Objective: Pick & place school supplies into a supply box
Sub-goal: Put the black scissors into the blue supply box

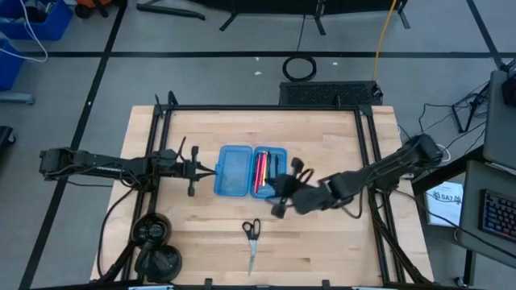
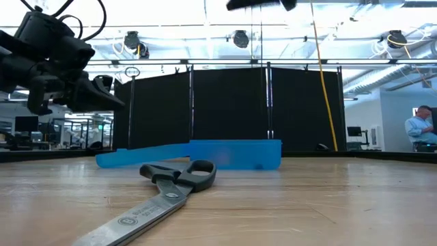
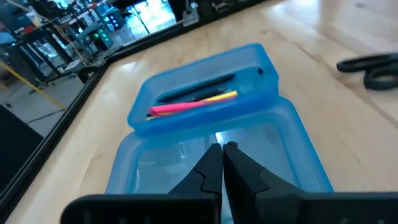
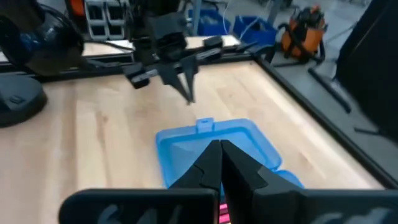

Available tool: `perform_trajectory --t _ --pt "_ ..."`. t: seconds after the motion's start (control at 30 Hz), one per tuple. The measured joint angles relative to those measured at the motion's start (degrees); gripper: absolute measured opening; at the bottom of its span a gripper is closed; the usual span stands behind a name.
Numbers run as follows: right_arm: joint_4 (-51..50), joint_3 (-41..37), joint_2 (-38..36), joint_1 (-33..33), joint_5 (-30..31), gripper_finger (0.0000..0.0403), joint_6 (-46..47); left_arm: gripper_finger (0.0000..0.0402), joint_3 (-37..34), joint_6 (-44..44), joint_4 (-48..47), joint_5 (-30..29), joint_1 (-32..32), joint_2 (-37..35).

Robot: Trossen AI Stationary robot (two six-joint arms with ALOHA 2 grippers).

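Looking straight down on the whole tabletop [image 1: 322, 234] from high overhead. Level with the surface, close behind the scissors [image 2: 164, 191], facing the room. Riding each wrist, near and tilted down. All four sharing the blue case [image 1: 250, 171].

The desk [image 1: 322, 234] is pale, smooth wood with a matt grain. The supply box [image 1: 234, 171] is translucent blue plastic, slightly glossy. The scissors [image 2: 160, 195] have matt black plastic handles and brushed metal blades.
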Motion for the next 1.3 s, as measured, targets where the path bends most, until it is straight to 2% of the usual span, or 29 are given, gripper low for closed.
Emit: perform_trajectory --t 0.17,0.27,0.4,0.5,0.67,0.83,1.03,1.3 --pt "-18.7 20.8 8.9 2.2 0.0 0.0 10.9 0.0004 0.0 -3.8 0.7 0.1 0.2 0.0" --pt "-26.5 33.7 14.7 2.7 -0.2 0.0 15.5 0.001 0.0 -5.5 0.2 0.1 0.2 0.0" --pt "-35.2 48.4 23.0 2.1 -3.7 0.0 21.4 0.0021 0.0 -6.9 0.3 0.1 0.2 0.1" --pt "-39.2 55.0 28.5 0.7 -7.9 0.0 26.4 0.0023 0.0 -8.0 0.4 0.1 0.2 0.1" --pt "-46.2 55.6 35.0 -2.9 -16.7 0.0 44.0 0.0023 0.0 -8.1 0.5 0.1 0.2 0.1" --pt "-46.0 55.6 41.3 -5.4 -30.3 0.0 50.8 0.0024 0.0 -8.7 1.2 0.1 0.2 0.1" --pt "-40.7 55.6 45.8 -5.7 -35.9 0.0018 50.6 0.0024 0.0 -9.7 0.0 0.1 0.2 0.1" --pt "-40.9 51.2 46.4 -4.9 -37.7 0.011 56.5 0.0024 0.0 -10.7 -0.1 1.6 0.1 0.1"
